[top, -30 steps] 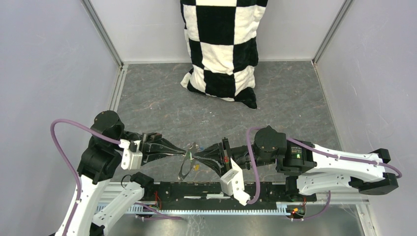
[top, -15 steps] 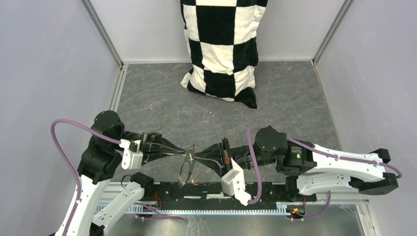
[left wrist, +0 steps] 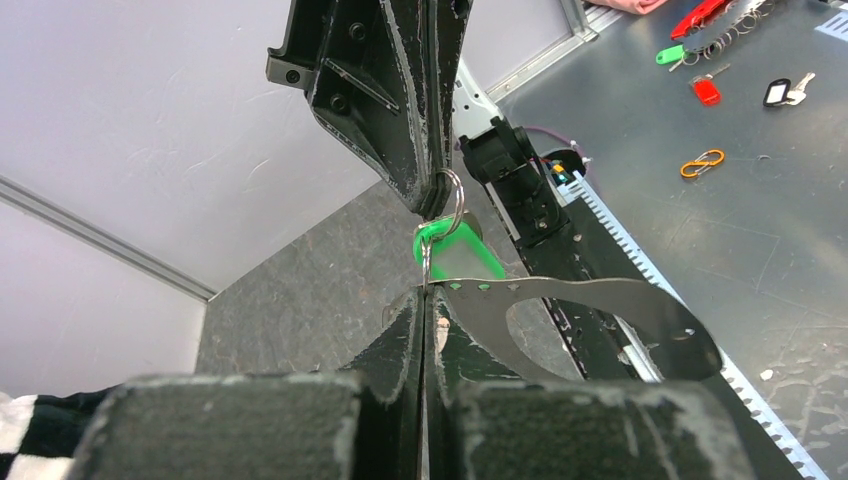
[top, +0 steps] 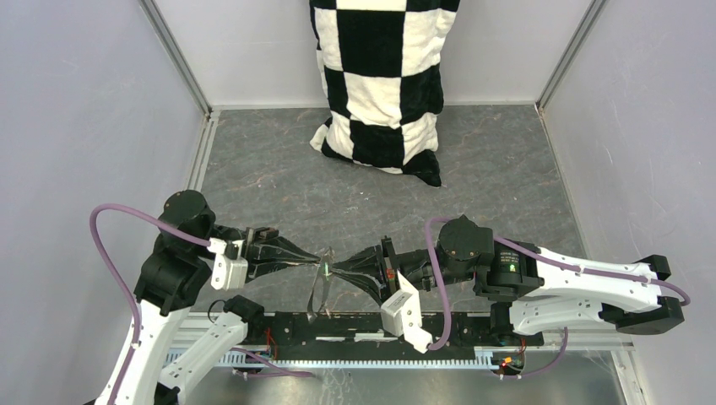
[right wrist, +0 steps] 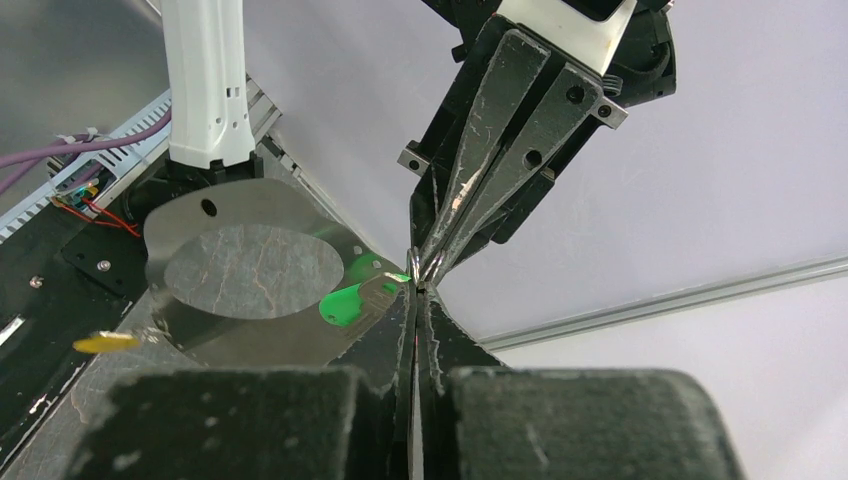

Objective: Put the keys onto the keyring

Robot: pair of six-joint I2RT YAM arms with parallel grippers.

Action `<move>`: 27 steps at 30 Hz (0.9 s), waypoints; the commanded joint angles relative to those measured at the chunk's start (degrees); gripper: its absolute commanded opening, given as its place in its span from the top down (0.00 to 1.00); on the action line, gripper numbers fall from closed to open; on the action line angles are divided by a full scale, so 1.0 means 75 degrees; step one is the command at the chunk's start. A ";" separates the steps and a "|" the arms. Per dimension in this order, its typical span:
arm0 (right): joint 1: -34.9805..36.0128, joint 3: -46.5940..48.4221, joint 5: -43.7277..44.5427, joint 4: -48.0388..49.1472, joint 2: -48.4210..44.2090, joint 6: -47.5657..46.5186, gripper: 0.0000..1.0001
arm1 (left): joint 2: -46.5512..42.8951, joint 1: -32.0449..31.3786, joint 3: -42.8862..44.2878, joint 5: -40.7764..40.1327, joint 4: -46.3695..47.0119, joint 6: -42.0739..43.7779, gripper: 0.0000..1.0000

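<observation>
1. From above, the left gripper point(top: 314, 264) and right gripper point(top: 338, 271) meet tip to tip over the near edge of the table point(top: 253, 177). They are well apart from the checkered cloth point(top: 380, 76) at the back wall.
2. The keyring point(top: 317, 295) hangs in the air from that meeting point. Here it shows edge-on as a thin dark strip, with a speck of green at its top.
3. The left wrist view opens this up. The right jaws are clamped on a silver ring point(left wrist: 455, 200), and the green key point(left wrist: 460, 255) sits at that ring, its blade pointing down to the left tips.
4. The left jaws are pressed together where the blade and the keyring's punched end meet — which of the two they pinch I cannot tell.
5. Only the right wrist view shows the yellow key point(right wrist: 105, 342), just beside the keyring's lower edge, and the loop's oval opening face-on.
6. Only the left wrist view shows a bench point(left wrist: 780, 230) beyond the rig — a red tag point(left wrist: 705, 90) and an orange clip point(left wrist: 703, 160) lie on it.
</observation>
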 commanded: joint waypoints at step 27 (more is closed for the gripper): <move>0.0001 0.0270 0.0290 0.0799 0.0287 0.0151 1.00 | -0.0139 -0.0027 -0.0139 0.0131 0.0291 0.0279 0.98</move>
